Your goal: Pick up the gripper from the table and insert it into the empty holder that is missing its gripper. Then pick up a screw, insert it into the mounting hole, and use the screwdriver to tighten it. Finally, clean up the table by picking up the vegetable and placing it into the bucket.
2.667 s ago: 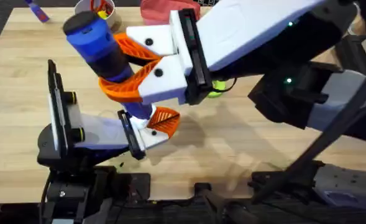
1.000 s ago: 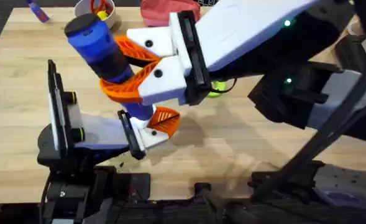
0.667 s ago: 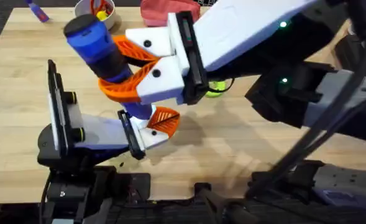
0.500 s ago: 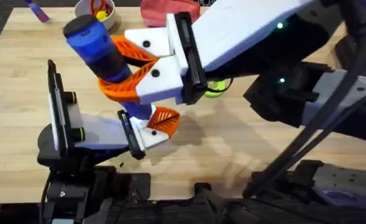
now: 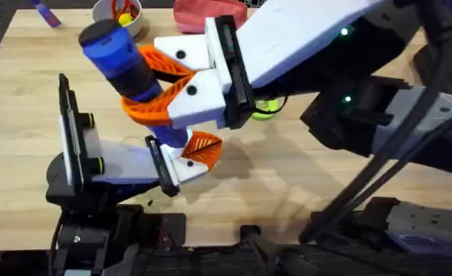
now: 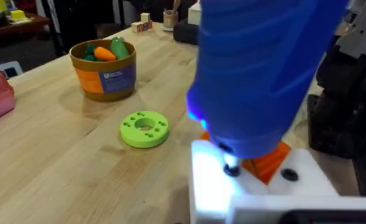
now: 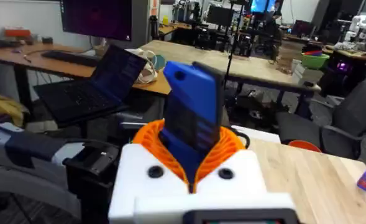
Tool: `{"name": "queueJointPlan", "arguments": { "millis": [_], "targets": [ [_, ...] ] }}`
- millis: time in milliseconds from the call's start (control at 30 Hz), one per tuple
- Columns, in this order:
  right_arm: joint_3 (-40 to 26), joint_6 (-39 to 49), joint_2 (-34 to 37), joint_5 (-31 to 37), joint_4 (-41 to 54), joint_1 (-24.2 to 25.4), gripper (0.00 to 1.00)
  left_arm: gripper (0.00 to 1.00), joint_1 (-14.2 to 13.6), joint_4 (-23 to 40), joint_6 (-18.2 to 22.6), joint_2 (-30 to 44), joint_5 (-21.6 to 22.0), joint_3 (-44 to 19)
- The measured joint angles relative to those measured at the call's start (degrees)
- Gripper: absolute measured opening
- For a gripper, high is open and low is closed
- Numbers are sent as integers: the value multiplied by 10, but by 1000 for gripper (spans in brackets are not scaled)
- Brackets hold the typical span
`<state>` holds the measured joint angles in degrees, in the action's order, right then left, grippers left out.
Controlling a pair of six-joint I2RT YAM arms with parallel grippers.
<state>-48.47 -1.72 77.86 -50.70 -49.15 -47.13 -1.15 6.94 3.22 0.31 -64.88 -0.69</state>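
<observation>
No visible change: screwdriver unmoved.

Our right hand reaches across the middle, fingers clamped on something blue. Below it, our left hand sits at its lower end.

Even, bright light; soft shadows on the table; the screwdriver looms close and blurred.

Your blue screwdriver was held tilted in your right gripper; bucket held the green vegetable.
</observation>
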Motion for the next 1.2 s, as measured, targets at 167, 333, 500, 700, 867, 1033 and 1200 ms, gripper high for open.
{"name": "queueJointPlan", "arguments": {
  "millis": [167, 333, 500, 700, 867, 1033, 1200],
  "targets": [
    [0, 0, 0, 0, 0, 0, 24, 7, 0, 0, 0, 0, 0, 0],
    [0, 0, 0, 0, 1, 0, 24, 7, 0, 0, 0, 0, 0, 0],
    [3, -4, 2, 0, -35, 0, 24, 7, 0, 0, 0, 0, 0, 0],
    [-21, -26, 1, -3, -1, 10, 24, 7, 0, 0, 0, 0, 0, 0],
    [-74, -27, -6, -2, 78, 25, 24, 7, 0, 0, 0, 0, 0, 0],
    [-144, -6, -20, -6, 213, 32, 24, 7, 0, 0, 0, 0, 0, 0],
    [-251, 56, -21, 8, 517, 84, 24, 7, 0, 0, 0, 0, 0, 0]
  ]
}}
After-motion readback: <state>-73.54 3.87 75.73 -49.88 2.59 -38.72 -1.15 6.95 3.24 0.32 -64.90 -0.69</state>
